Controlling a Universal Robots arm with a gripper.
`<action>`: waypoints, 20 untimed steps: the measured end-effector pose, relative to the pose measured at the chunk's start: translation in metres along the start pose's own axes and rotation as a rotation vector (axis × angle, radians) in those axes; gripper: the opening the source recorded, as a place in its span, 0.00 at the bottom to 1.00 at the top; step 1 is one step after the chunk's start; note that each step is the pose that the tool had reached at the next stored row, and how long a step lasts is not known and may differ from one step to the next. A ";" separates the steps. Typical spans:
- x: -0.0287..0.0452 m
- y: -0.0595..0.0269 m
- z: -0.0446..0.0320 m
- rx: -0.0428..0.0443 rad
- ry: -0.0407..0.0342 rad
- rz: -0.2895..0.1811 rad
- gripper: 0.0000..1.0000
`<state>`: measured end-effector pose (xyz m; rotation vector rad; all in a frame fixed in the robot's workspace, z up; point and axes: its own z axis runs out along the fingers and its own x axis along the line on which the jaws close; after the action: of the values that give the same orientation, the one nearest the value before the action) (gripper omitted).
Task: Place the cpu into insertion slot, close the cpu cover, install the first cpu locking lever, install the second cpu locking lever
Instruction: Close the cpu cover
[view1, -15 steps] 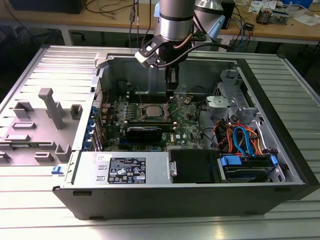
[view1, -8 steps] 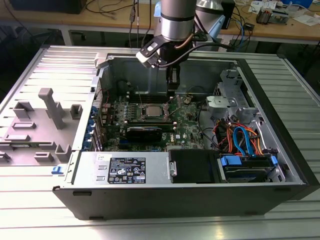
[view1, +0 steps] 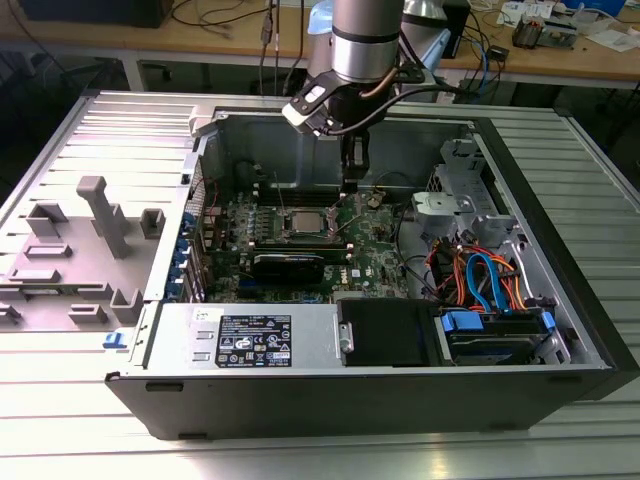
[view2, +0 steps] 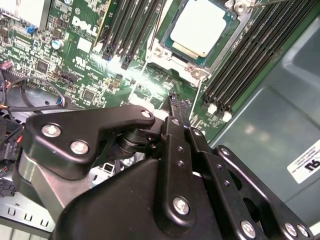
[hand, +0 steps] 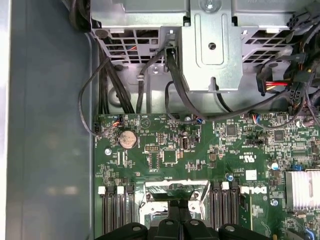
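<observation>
- The cpu (view2: 202, 25) already lies flat in the insertion slot (hand: 172, 187), pale metal face up. Nothing is holding it.
- Judged as a part, it is light, rigid and smooth-faced, and its underside contacts are delicate. It wants a hold by opposite edges, kept level, with no pressing on the middle.
- The cpu cover (view2: 227, 42) stands open at the socket's side, with the chip uncovered. It is thin, springy sheet metal, best pushed at its rim.
- A thin wire lever (view2: 260, 2) crosses beside the socket corner. It looks stiff and slippery, so I judge a fingertip could slide off it.
- The gripper (view2: 178, 102) hangs just off the socket edge, fingers drawn narrow with nothing between them. In the exterior view it stands at about two o'clock from the socket.
- Long black memory slots (view2: 240, 60) flank the socket on both sides.
- In the exterior view the black card (view1: 288, 265) lies at six o'clock from the socket, and the drive cage (view1: 450, 205) at three o'clock.
</observation>
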<state>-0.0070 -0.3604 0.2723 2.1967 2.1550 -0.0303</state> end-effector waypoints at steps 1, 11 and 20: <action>0.0000 0.0010 0.0000 0.0000 -0.0001 0.000 0.11; 0.0003 0.0127 0.0003 0.0000 -0.0001 0.000 0.11; 0.0004 0.0187 0.0006 0.0000 0.0000 0.000 0.11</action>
<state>0.0118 -0.3604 0.2723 2.1967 2.1550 -0.0303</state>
